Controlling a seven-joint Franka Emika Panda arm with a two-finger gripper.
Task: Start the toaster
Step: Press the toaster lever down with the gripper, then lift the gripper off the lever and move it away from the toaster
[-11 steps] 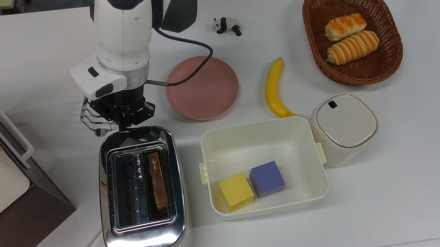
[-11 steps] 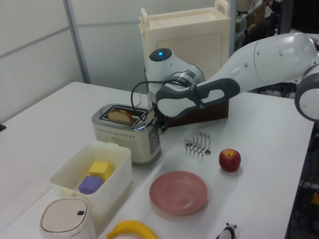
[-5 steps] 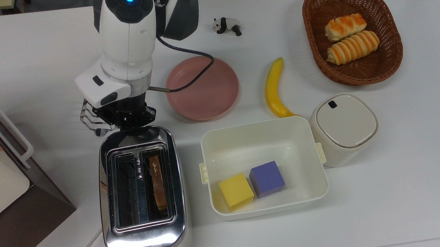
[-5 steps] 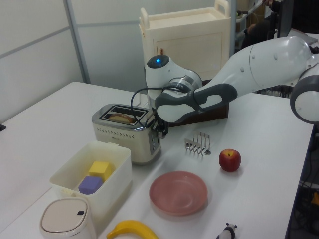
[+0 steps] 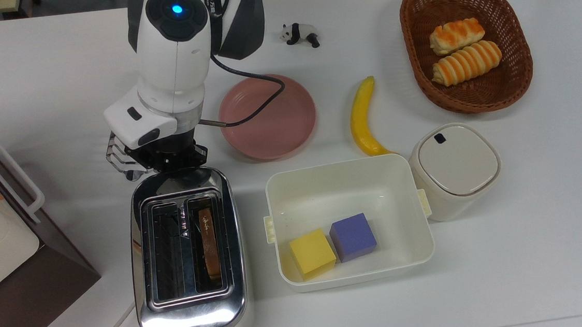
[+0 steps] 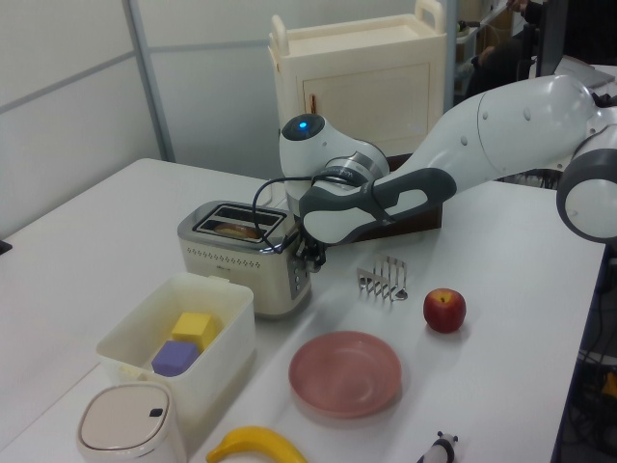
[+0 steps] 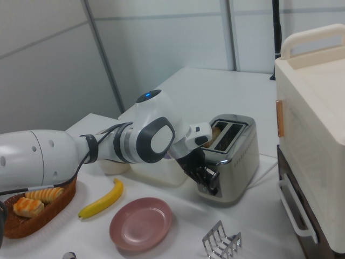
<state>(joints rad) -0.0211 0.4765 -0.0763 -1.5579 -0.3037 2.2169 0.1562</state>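
Toaster [image 5: 186,255]: lower left of the top view, bread sunk in one slot.
End effector [image 7: 207,181]: at its lever end; grip state unclear.
Advice: you should press straight down until it latches.

White arm [image 5: 174,63], grey joints, blue light, black cable [image 5: 259,85]

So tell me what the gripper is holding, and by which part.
Cannot be told: the gripper is at the toaster's lever end, but the contact is hidden.
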